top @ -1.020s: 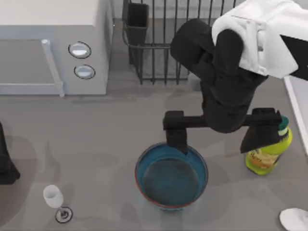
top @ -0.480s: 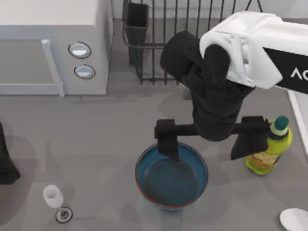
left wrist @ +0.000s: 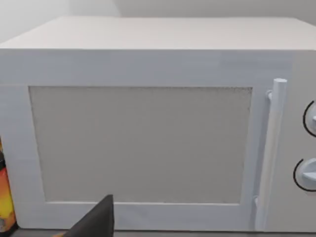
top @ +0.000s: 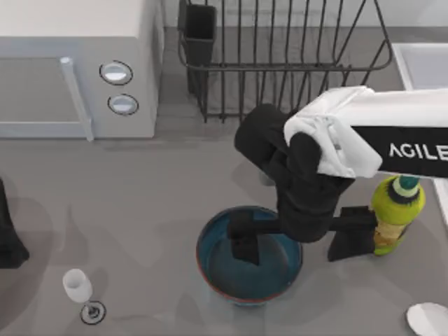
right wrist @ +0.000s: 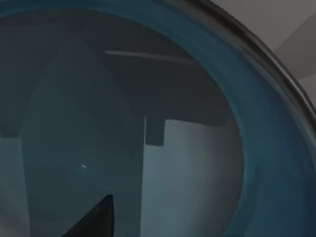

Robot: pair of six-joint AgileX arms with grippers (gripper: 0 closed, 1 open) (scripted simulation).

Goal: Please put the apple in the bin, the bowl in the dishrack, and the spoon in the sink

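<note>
Leftmost, the left arm (top: 8,241) sat parked. Centrally, the bowl (top: 249,255) rested on the surface (top: 140,196), seemingly empty apart from one finger (top: 244,238) of the right end effector (top: 297,238), spread wide astride its rim. Behind stood the dishrack (top: 280,59).

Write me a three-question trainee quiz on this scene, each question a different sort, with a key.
1. True or false: one finger of the right hand is over the inside of the bowl.
2. Which stands nearest the bowl? A) wine glass B) green bottle C) microwave
3. Fill in: the black wire ____ stands at the far side of the table, right of the microwave.

Key: 1 true; 2 B; 3 dishrack.
</note>
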